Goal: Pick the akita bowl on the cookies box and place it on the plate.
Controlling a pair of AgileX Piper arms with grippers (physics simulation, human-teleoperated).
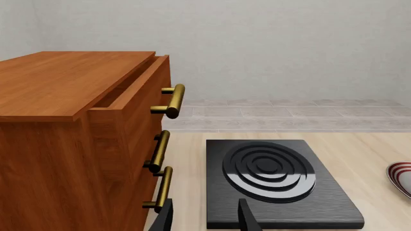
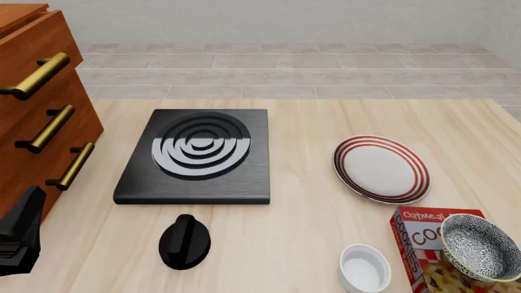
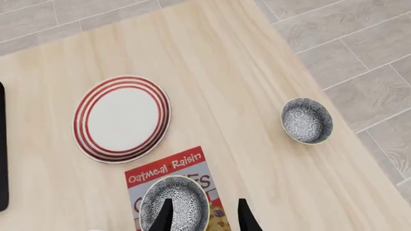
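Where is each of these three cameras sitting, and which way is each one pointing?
Front view: fixed above the arms' side of the table, looking forward and down at the stove, plate, cookies box and akita bowl; the left arm shows at the lower left edge.
Left wrist view: behind the left pincer, facing the wooden drawers and the stove.
Right wrist view: behind the right pincer, looking down on the akita bowl, cookies box and plate, plus a second speckled bowl.
Shared: the plate shows in all three.
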